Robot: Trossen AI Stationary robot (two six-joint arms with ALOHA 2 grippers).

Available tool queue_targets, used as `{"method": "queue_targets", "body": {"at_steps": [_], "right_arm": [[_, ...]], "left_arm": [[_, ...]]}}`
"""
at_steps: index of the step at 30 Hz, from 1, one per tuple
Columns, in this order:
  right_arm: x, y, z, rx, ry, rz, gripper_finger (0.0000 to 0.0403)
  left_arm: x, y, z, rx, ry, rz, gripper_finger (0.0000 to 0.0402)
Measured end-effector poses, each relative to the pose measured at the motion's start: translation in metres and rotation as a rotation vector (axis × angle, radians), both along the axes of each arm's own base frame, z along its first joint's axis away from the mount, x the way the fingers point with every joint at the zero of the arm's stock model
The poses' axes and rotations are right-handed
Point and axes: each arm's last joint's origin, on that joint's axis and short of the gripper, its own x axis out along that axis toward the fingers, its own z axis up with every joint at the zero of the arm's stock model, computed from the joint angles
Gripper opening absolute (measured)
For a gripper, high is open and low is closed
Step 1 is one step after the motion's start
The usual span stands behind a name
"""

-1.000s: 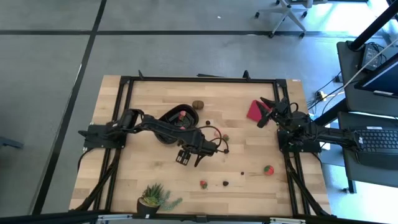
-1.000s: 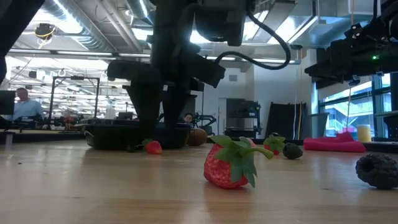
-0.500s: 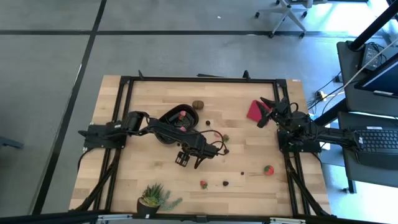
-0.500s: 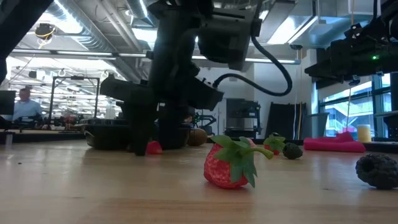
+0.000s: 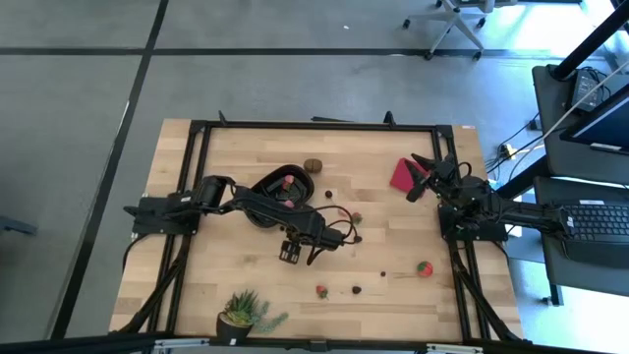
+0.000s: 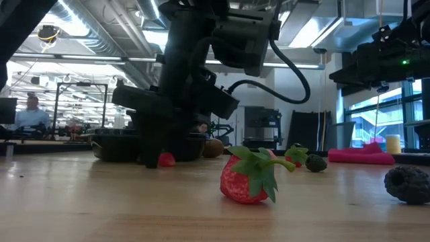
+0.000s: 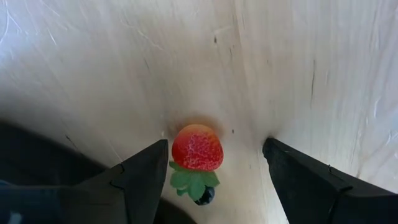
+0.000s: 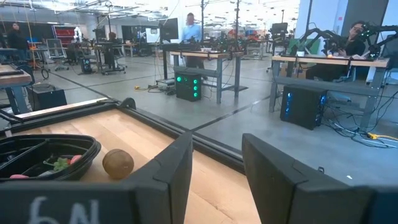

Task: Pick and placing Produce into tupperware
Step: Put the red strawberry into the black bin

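Note:
A small red strawberry (image 7: pixel 197 147) with a green top lies on the wooden table. My left gripper (image 7: pixel 215 146) points down over it, open, one finger on either side and neither plainly touching it. In the high view this gripper (image 5: pixel 300 251) hides the strawberry. The low view shows the berry (image 6: pixel 165 159) at the table beside a dark finger. The black tupperware (image 5: pixel 267 197) stands on the table just behind, with a red piece (image 5: pixel 285 182) inside. My right gripper (image 5: pixel 418 179) waits at the far right, open, with nothing between its fingers.
A brown round piece (image 5: pixel 313 165) lies beyond the tupperware. More produce is scattered toward the near right: strawberries (image 5: pixel 424 267) (image 5: pixel 321 291) and dark berries (image 5: pixel 356 290) (image 5: pixel 383 274). A flat red square (image 5: pixel 401 175) sits by my right gripper. A potted plant (image 5: pixel 246 313) stands at the near edge.
My left gripper has come down toward the table and rolled a little. Its fingers now stand on either side of the small strawberry, which has stayed where it was.

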Motion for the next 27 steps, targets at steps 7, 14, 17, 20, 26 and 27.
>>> {"method": "queue_targets", "body": {"at_steps": [7, 14, 17, 20, 26, 27], "right_arm": [[0.0000, 0.0000, -0.0001, 0.000, 0.000, 0.000, 0.0142], [0.0000, 0.0000, 0.0000, 0.000, 0.000, 0.000, 0.0142], [0.0000, 0.0000, -0.0001, 0.000, 0.000, 0.000, 0.0142], [0.0000, 0.0000, -0.0001, 0.000, 0.000, 0.000, 0.0142], [0.0000, 0.0000, 0.0000, 0.000, 0.000, 0.000, 0.0142], [0.0000, 0.0000, 0.0000, 0.000, 0.000, 0.000, 0.0142]], "left_arm": [[0.0000, -0.0003, -0.0002, 0.001, 0.000, -0.005, 0.0265], [0.0000, -0.0002, -0.0008, -0.002, 0.002, -0.008, 0.0256], [-0.0001, -0.0005, -0.0009, -0.007, 0.003, -0.007, 0.0238], [-0.0001, -0.0007, -0.0011, -0.010, 0.004, -0.007, 0.0213], [0.0001, -0.0010, -0.0014, -0.017, 0.002, -0.002, 0.0164], [0.0003, -0.0010, -0.0014, -0.017, 0.000, -0.001, 0.0158]]}}
